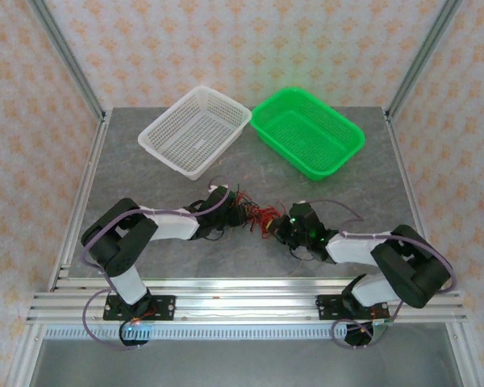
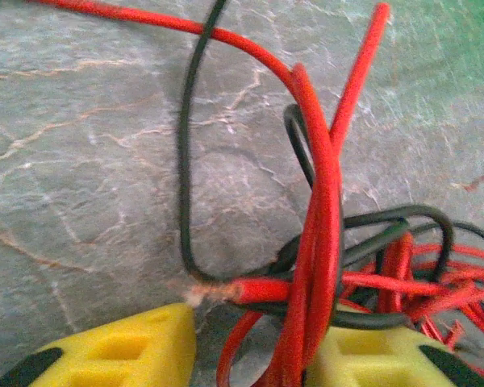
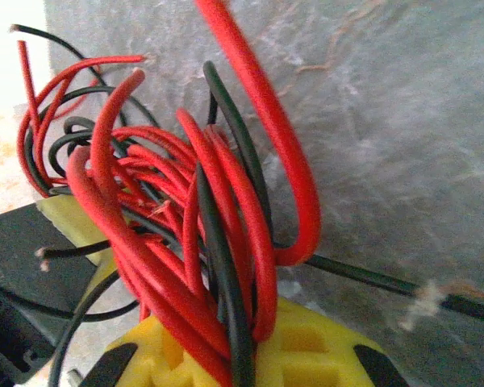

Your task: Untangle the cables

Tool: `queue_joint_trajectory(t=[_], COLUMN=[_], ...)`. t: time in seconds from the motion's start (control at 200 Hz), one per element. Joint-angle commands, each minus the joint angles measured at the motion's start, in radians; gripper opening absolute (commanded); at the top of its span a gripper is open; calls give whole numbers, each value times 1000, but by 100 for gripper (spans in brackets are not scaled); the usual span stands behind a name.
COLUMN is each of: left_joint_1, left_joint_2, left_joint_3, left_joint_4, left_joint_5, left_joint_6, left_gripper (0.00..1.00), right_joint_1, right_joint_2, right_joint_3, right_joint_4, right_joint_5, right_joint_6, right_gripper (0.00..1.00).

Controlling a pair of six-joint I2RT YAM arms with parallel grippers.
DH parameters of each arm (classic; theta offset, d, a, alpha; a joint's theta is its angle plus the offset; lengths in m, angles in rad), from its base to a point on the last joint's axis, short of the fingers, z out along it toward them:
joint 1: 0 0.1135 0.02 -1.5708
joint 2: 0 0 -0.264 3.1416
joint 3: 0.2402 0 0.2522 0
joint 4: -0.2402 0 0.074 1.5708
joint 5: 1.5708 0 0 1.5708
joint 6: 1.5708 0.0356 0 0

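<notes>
The cables are a knot of thin red and black wires on the grey table between my two grippers. My left gripper reaches in from the left. In the left wrist view its yellow fingers stand apart, so the left gripper is open, with a few red cables running between the jaws against the right finger. My right gripper comes from the right. In the right wrist view the right gripper is shut on a bundle of red and black cables that fans upward.
A white basket and a green basket sit side by side at the back of the table. Metal frame posts rise at the rear corners. An aluminium rail runs along the near edge.
</notes>
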Motion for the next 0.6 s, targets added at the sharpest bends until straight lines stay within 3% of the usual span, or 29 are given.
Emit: queue_joint_trajectory(t=[0.0, 0.13, 0.4, 0.591], left_joint_1=[45, 49, 49, 48], left_joint_2=[73, 109, 89, 6], left_joint_3=[-24, -32, -36, -43], left_joint_4=[-86, -92, -112, -152], left_joint_5=[-207, -252, -262, -258], left_joint_6=[9, 8, 8, 16], left_gripper=[25, 13, 0, 0], right_joint_1=[1, 2, 1, 2], right_joint_2=[-53, -92, -139, -178], right_joint_3=[-16, -6, 36, 93], right_joint_4=[-220, -310, -472, -615], right_joint_5=[137, 183, 270, 349], right_joint_6=[-1, -20, -61, -104], right_gripper=[0, 6, 42, 54])
